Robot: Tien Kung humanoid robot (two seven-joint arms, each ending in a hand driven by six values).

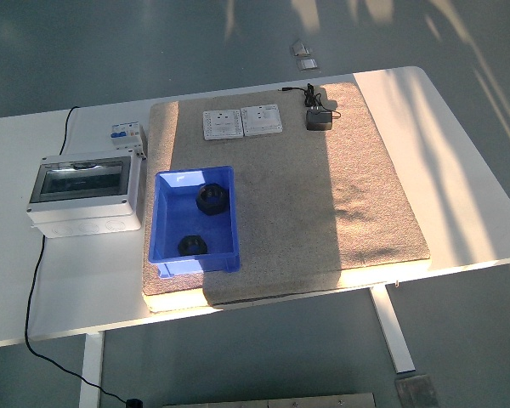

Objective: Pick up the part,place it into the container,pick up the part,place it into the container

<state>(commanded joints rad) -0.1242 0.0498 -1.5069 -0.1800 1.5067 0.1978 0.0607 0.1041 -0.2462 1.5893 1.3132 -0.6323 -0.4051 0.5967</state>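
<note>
A blue container point(163, 223) sits on the left part of a beige mat point(340, 195) on the white table. Two black round parts lie inside it: one point(211, 198) toward the back, one point(192, 246) toward the front. Neither robot hand shows over the table. Only a dark sliver shows at the right edge of the picture, too small to tell what it is.
A grey distribution box point(85, 192) with a clear lid stands left of the container, a small breaker point(125, 135) behind it. Two white socket plates point(241, 121) and a black adapter point(318, 121) with a cable lie at the mat's far edge.
</note>
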